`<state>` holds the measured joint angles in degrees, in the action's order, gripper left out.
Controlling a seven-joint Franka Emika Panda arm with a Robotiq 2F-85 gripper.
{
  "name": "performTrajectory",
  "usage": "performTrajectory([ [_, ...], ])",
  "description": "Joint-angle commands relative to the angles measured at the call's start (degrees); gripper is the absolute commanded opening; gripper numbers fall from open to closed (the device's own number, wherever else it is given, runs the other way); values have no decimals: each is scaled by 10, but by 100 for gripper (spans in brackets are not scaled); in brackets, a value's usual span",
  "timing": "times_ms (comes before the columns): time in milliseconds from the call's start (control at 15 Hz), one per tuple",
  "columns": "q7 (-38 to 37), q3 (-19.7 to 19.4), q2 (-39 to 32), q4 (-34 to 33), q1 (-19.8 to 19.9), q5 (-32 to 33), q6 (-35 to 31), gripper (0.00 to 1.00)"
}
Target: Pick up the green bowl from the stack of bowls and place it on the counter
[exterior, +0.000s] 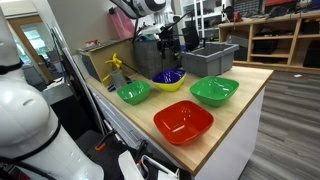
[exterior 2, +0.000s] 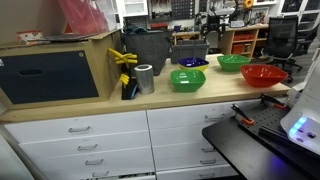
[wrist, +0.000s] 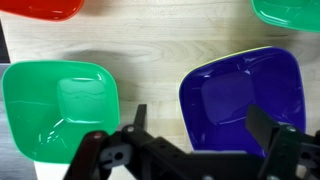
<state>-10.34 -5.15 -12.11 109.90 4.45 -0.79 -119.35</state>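
The wide green bowl (exterior: pixel 214 90) with a rounded-square rim sits alone on the wood counter (exterior: pixel 246 84), apart from the stack. It also shows in an exterior view (exterior 2: pixel 233 62) and at the top right of the wrist view (wrist: pixel 60 105). The stack of bowls (exterior: pixel 168 79), yellow outside with dark blue inside, also shows in an exterior view (exterior 2: pixel 190 63) and in the wrist view (wrist: pixel 240 95). My gripper (exterior: pixel 167 50) hangs above the stack, open and empty; in the wrist view its fingers (wrist: pixel 198 115) straddle the blue bowl's left part.
A smaller green bowl (exterior: pixel 133 92) sits near the drawer-side edge and a red bowl (exterior: pixel 183 122) near the counter's end. A grey bin (exterior: pixel 210 55) stands behind the stack. A silver cup (exterior 2: pixel 145 78), a yellow clamp (exterior 2: pixel 125 60) and a dark box (exterior 2: pixel 50 72) stand beyond.
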Motion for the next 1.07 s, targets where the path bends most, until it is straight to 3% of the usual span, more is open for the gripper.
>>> performTrajectory([
  [0, 24, 8, 17, -35, -9, 12, 59, 100],
  [1000, 34, 51, 78, -84, -45, -2, 190, 100],
])
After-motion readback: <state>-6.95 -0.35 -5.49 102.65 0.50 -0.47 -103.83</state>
